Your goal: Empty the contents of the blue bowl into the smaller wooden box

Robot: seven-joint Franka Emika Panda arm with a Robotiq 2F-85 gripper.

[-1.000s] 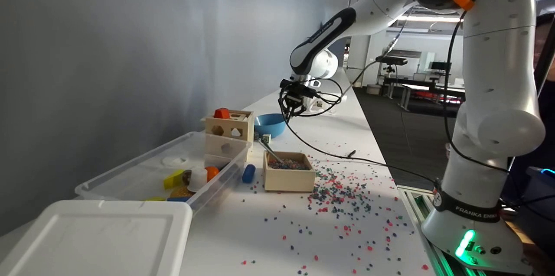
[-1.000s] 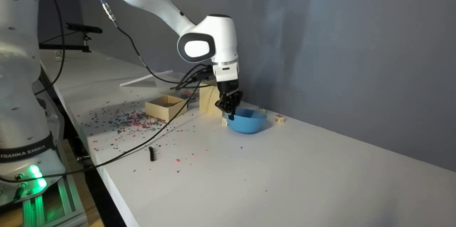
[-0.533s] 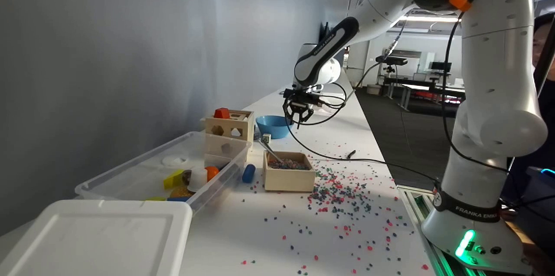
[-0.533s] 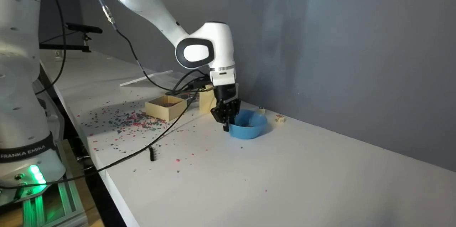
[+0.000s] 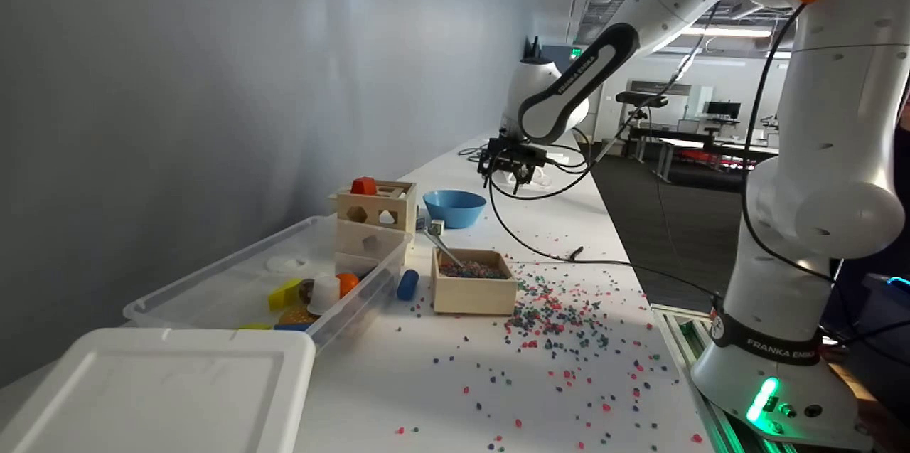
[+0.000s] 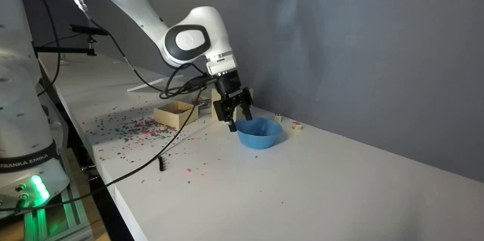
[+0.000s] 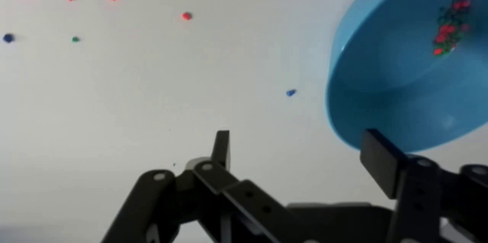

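Note:
The blue bowl (image 6: 257,142) stands upright on the table, and a small clump of its bead-like contents (image 7: 450,29) lies inside. My gripper (image 6: 240,122) is above the bowl's near side with its fingers spread and nothing between them. In the wrist view the gripper (image 7: 297,134) has one finger overlapping the bowl's rim; whether they touch I cannot tell. The smaller wooden box (image 5: 475,296) sits apart from the bowl, with multicoloured bits (image 5: 470,270) in it and a spoon-like handle (image 5: 442,247) leaning out.
Loose beads (image 5: 554,318) lie scattered around the small box. A taller wooden box (image 5: 377,208) with a red piece, a clear plastic bin (image 5: 234,275), a white lid (image 5: 163,389) and a blue cylinder (image 5: 407,285) are nearby. A black cable (image 6: 147,159) hangs across the table.
The gripper was at the bowl's rim; it has opened and moved up and away from it. The bowl has shifted slightly, and its contents now show in an exterior view.

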